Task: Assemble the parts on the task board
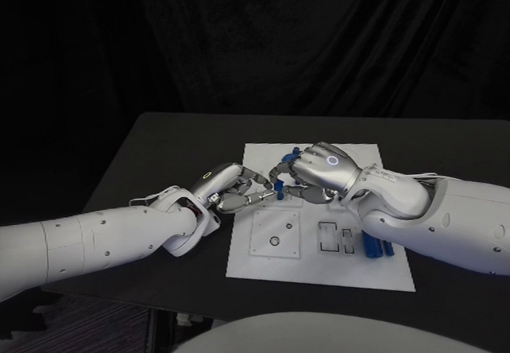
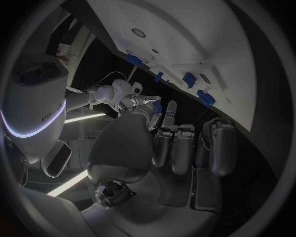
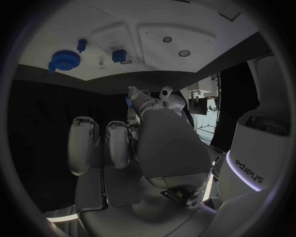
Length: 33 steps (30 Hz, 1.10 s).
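Your left hand point(image 1: 224, 186) reaches in from 8 o'clock and your right hand point(image 1: 320, 167) from 4 o'clock; they meet fingertip to fingertip above the upper half of the task board point(image 1: 363, 266), which lies mid-bench point(image 1: 150, 142). Between its fingers your right hand pinches a small blue part point(image 1: 279, 186). More blue parts point(image 1: 380, 247) lie on the board's right edge at 4 o'clock.

White arms point(image 1: 86, 237), silver hands point(image 1: 227, 186)
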Motion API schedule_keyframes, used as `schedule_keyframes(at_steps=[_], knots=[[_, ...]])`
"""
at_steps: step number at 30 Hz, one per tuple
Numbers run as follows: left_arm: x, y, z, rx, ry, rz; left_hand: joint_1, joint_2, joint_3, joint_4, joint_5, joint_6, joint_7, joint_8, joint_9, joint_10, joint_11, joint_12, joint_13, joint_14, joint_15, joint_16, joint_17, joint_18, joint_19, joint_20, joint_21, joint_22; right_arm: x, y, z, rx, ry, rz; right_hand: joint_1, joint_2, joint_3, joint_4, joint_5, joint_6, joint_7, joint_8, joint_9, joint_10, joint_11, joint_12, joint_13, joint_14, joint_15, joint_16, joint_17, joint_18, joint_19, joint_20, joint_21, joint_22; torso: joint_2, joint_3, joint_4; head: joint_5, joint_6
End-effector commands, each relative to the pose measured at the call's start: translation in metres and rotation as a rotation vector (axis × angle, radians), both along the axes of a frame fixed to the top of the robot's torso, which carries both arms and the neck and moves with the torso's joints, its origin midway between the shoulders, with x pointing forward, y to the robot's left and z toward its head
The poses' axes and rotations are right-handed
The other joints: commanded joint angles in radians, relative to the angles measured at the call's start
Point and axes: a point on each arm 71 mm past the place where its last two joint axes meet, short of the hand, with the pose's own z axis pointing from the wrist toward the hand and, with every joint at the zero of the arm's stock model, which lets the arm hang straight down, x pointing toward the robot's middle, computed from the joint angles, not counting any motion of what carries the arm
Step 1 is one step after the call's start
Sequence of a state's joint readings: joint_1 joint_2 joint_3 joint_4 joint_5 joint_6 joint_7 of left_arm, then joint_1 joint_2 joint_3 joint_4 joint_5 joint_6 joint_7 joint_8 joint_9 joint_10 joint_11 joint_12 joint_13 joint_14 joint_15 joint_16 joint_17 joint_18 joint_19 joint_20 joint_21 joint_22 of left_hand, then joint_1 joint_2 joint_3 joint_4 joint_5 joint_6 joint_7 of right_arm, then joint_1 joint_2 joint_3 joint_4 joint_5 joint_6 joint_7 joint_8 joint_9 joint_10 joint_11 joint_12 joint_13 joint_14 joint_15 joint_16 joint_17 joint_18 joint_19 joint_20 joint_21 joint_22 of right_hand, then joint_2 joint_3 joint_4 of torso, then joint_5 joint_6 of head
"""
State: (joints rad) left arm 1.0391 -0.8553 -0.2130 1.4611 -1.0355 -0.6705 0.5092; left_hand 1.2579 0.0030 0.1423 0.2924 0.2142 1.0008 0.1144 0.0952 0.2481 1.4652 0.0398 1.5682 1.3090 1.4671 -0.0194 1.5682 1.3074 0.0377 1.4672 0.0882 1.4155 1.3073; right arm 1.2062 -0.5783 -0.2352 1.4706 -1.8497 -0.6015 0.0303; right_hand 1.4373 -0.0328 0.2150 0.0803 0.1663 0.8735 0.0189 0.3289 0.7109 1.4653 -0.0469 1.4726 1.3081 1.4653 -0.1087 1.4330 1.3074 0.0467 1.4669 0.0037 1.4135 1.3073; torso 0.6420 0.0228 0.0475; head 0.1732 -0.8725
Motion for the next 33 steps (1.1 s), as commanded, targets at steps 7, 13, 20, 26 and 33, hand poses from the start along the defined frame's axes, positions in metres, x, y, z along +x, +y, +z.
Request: schedule_keyframes(at_steps=[7, 13, 20, 26, 33], knots=[[0.0002, -0.0083, -0.0009, -0.042, 0.017, 0.019, -0.002, 0.012, -0.006, 0.001, 0.004, 0.007, -0.002, 0.008, 0.002, 0.106, -0.004, 0.003, 0.262, 0.104, 0.0, 0.003, 0.263, 0.001, 0.022, 0.003, -0.009, 0.213, -0.0011, 0.005, 0.0015, 0.027, 0.002, -0.014, -0.014, -0.004, -0.004, 0.008, 0.002, 0.039, 0.028, -0.007, 0.008, 0.006, 0.005, 0.004, 0.134, 0.06, 0.009, -0.003, 0.063, -0.01, 0.036, 0.009, 0.003, 0.215, 0.0, -0.0001, 0.0004, 0.003, 0.0], [0.0004, -0.0098, -0.002, -0.055, 0.031, 0.028, 0.005, 0.02, -0.008, -0.002, 0.016, 0.015, -0.006, 0.016, 0.007, 0.106, -0.007, 0.003, 0.262, 0.104, -0.002, 0.003, 0.263, 0.001, 0.02, 0.001, -0.011, 0.212, -0.0009, 0.0058, 0.0011, 0.027, 0.005, -0.02, -0.023, -0.009, -0.009, 0.014, -0.004, 0.044, 0.028, -0.016, 0.006, 0.006, 0.005, 0.005, 0.135, 0.061, 0.009, -0.003, 0.064, -0.01, 0.036, 0.009, 0.003, 0.215, 0.0, 0.0001, 0.0008, -0.001, 0.0], [0.0001, -0.0108, -0.0027, -0.072, 0.045, 0.027, 0.031, 0.029, -0.011, -0.002, 0.078, 0.033, -0.016, 0.041, 0.02, 0.106, -0.017, 0.003, 0.262, 0.104, -0.009, 0.003, 0.263, 0.001, 0.02, -0.005, -0.011, 0.212, 0.0001, 0.0062, 0.0004, 0.023, 0.009, -0.03, -0.037, -0.014, -0.017, 0.023, -0.015, 0.054, 0.03, -0.027, 0.005, 0.008, 0.006, 0.006, 0.136, 0.063, 0.01, 0.0, 0.068, -0.01, 0.037, 0.01, 0.004, 0.216, 0.0, 0.0007, -0.0004, 0.001, 0.0], [-0.0005, -0.0102, -0.0022, -0.082, 0.041, 0.022, 0.049, 0.036, -0.007, -0.001, 0.124, 0.036, -0.021, 0.057, 0.029, 0.106, -0.021, 0.003, 0.262, 0.104, -0.013, 0.003, 0.263, 0.001, 0.02, -0.009, -0.012, 0.212, 0.0005, 0.0062, -0.0002, 0.02, 0.012, -0.035, -0.046, -0.019, -0.022, 0.029, -0.021, 0.066, 0.03, -0.034, 0.003, 0.009, 0.007, 0.007, 0.138, 0.063, 0.011, 0.0, 0.068, -0.011, 0.038, 0.011, 0.004, 0.216, 0.0, 0.0001, -0.0003, 0.002, 0.0], [-0.0005, -0.0093, -0.0013, -0.099, 0.034, 0.021, 0.075, 0.042, 0.004, -0.002, 0.176, 0.025, -0.023, 0.071, 0.039, 0.106, -0.023, 0.003, 0.262, 0.104, -0.016, 0.003, 0.263, 0.003, 0.016, -0.013, -0.018, 0.21, 0.0006, 0.0062, -0.0011, 0.012, 0.018, -0.038, -0.051, -0.022, -0.026, 0.033, -0.026, 0.075, 0.03, -0.037, 0.003, 0.01, 0.007, 0.008, 0.139, 0.064, 0.011, 0.001, 0.069, -0.011, 0.038, 0.011, 0.004, 0.216, 0.0, -0.0001, 0.0004, 0.002, 0.0]])
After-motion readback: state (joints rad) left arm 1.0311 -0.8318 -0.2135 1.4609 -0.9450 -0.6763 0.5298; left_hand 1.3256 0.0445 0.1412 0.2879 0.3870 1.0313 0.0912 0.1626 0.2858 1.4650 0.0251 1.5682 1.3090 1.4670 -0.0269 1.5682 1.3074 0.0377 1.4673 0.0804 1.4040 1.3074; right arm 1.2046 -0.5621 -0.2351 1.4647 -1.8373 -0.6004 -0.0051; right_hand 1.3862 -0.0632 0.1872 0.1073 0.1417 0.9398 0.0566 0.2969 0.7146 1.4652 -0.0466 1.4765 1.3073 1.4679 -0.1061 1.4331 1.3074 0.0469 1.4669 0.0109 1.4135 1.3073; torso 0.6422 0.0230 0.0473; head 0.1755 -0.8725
